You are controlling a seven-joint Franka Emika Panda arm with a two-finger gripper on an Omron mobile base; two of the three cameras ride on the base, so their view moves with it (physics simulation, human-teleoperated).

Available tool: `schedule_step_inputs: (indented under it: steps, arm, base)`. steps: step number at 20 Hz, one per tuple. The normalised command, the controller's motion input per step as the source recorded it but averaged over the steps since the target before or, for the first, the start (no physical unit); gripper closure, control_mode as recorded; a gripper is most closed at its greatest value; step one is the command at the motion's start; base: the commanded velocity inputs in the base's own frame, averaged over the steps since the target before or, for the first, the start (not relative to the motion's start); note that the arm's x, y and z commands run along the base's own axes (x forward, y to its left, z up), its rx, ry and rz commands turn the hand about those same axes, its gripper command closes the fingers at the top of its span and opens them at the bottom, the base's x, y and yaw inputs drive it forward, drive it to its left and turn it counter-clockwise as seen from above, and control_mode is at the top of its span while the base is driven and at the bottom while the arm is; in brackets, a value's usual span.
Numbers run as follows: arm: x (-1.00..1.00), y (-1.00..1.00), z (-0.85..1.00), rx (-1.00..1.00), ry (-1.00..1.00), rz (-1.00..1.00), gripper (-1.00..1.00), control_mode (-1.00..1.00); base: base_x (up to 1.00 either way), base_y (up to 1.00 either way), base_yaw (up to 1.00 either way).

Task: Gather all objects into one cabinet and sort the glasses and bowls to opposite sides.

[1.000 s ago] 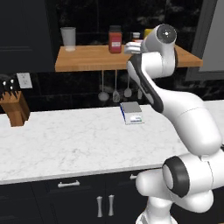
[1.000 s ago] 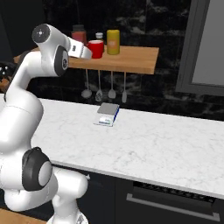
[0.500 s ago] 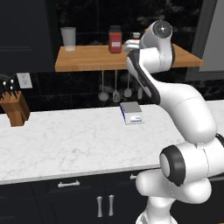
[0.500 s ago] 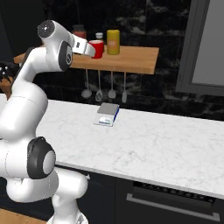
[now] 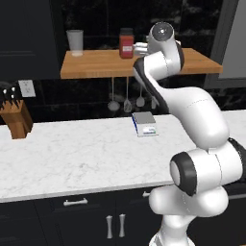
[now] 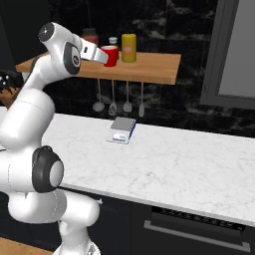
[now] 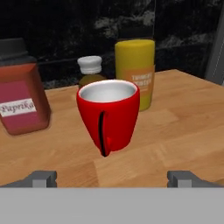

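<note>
Arm swung nearer shelf; fingers (image 7: 112,177) spread wide, empty, tips in view; red cup (image 7: 109,114) ahead.

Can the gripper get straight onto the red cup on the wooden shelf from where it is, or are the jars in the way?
Probably yes. The gripper is open, facing the red cup with bare shelf between; the jars stand behind it.

My white arm with dark joints (image 5: 192,103) rises from the base, bends at the elbow and reaches up and away toward the far wall, my two-finger gripper (image 7: 114,177) held level, jaws spread wide, gripping nothing.
</note>
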Motion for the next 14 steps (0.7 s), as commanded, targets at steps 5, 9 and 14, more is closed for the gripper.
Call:
schedule_step_inputs:
  steps: [5, 9, 14]
  arm:
    - [0.16, 0.0, 0.0, 0.0, 0.05, -0.1, -1.0, -1.0]
    - [0.24, 0.0, 0.0, 0.0, 0.07, -0.05, -1.0, -1.0]
    - [0.26, -0.04, 0.0, 0.0, 0.07, -0.01, -1.0, -1.0]
  base:
    - [0.0, 0.0, 0.0]
    - [0.0, 0.0, 0.0]
    - [0.0, 0.0, 0.0]
